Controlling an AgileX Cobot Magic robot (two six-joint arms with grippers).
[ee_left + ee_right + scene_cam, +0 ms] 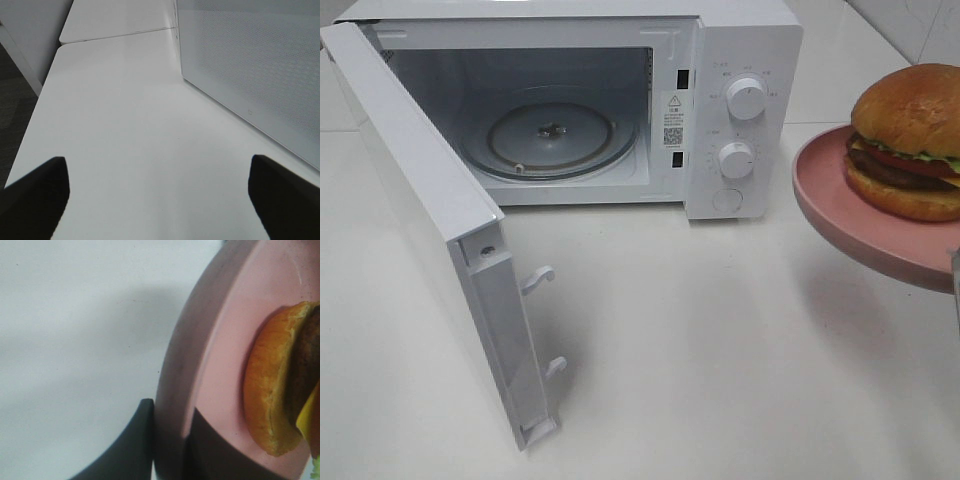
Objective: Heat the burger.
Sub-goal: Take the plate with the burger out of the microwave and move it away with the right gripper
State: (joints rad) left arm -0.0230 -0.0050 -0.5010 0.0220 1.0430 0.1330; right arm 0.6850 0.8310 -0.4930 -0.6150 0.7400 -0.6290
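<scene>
burger [910, 140]: sits on the pink plate [850, 215], lifted above the counter [720, 340], right of the microwave [740, 110]
right claw [167, 450]: clamped on the plate's rim
left claw [160, 200]: spread apart, nothing between, beside the microwave's open door [430, 220]

Burger [910, 140] — glossy bun, upright — on raised pink plate [840, 205].
</scene>
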